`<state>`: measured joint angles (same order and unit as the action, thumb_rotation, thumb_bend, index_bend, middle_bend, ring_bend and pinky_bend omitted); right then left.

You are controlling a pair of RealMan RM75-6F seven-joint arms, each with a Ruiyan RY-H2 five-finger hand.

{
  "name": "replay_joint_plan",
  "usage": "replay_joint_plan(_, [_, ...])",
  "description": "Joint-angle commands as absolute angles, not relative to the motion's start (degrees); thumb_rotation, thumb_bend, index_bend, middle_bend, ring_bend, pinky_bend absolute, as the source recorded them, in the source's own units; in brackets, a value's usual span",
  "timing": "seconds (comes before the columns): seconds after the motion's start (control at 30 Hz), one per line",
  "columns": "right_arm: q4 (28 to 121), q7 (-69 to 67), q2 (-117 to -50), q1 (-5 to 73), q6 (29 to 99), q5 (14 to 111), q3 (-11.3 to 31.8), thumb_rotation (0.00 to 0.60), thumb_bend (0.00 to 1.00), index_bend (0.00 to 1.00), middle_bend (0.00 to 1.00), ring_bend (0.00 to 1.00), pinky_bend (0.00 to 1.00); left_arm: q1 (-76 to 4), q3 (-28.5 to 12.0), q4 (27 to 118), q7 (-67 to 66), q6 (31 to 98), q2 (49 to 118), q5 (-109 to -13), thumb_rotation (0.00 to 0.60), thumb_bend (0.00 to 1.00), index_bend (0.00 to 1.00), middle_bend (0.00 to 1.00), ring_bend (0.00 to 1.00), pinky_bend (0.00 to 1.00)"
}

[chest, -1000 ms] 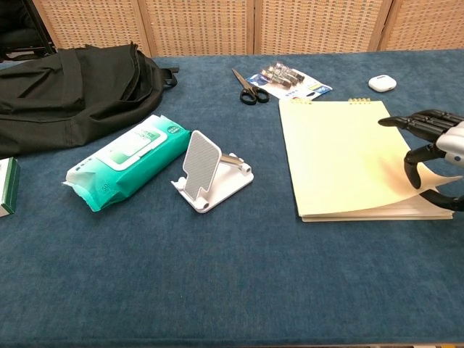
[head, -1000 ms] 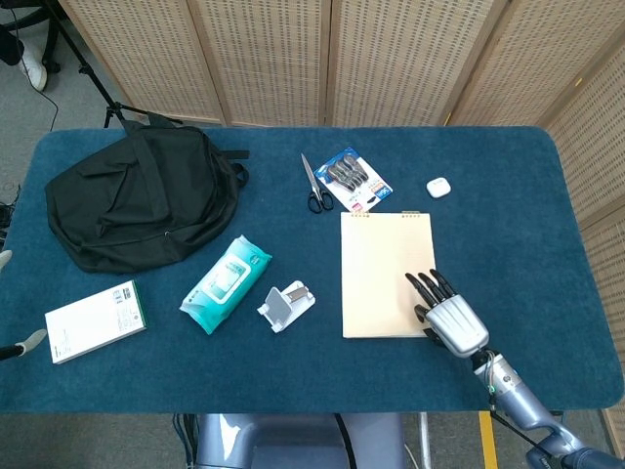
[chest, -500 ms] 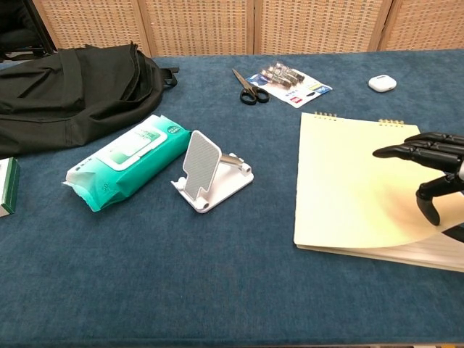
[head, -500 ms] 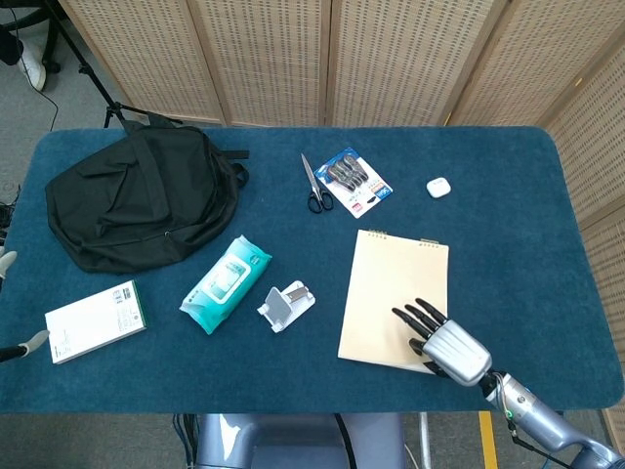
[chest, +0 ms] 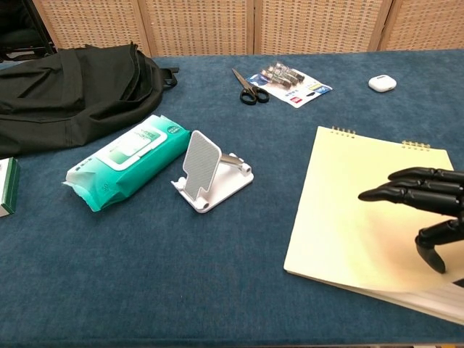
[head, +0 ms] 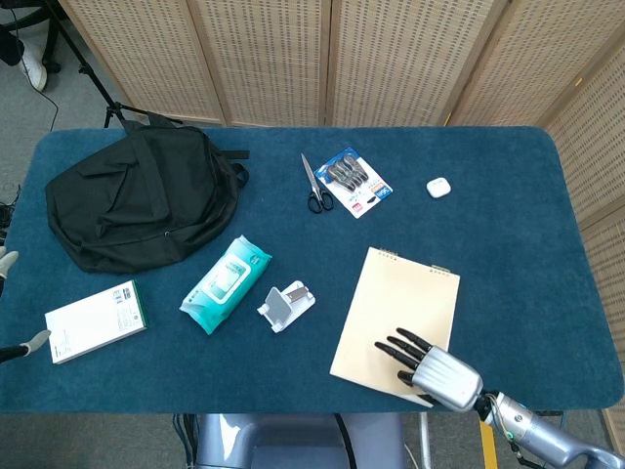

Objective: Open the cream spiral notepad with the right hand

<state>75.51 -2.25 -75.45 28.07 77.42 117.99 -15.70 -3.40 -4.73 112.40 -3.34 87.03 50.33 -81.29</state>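
The robot's silver-and-black right hand (head: 433, 366) lay over the near right corner of the cream spiral-bound paper notepad (head: 398, 318), its dark fingers (chest: 406, 190) stretched flat across the cover and the thumb curled low beside the edge, apparently to drag and turn the whole pad toward the near edge of the counter. The chest view showed the cover bowed slightly off the page stack at that corner, so the hand seemed to pinch the cover, though contact under the palm was hidden. The notepad sat at about five o'clock on the blue carpeted counter (head: 508, 225), skewed so its wire binding pointed toward one o'clock; its plain, unmarked cover was not yet open. The left hand showed only at the far left edge of the head view.
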Motion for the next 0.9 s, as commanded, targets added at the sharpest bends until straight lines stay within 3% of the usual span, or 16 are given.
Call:
replay_joint_plan(0.03, [76.24, -1.52, -75.19, 28.53, 77.40, 119.39, -16.46, 0.600, 0.62, 0.72, 0.01, 0.00, 0.00, -3.42, -4.71, 112.41, -3.43, 87.01, 50.37, -81.30, 0.600, 0.00, 0.00, 0.00, 0.00, 0.00])
replay_joint_plan(0.63, [80.46, 2.53, -75.10, 31.47, 74.16, 126.23, -19.26, 0.600, 0.62, 0.72, 0.02, 0.00, 0.00, -3.71, -4.85, 112.77, -4.58, 86.59, 50.67, -80.46, 0.600, 0.00, 0.00, 0.00, 0.00, 0.00])
replay_joint_plan(0.9, [83.51, 0.83, -74.19, 31.80, 74.86, 122.64, -16.73, 0.600, 0.62, 0.72, 0.02, 0.00, 0.00, -3.66, -4.88, 112.76, -4.07, 86.64, 50.47, -80.44, 0.600, 0.00, 0.00, 0.00, 0.00, 0.00])
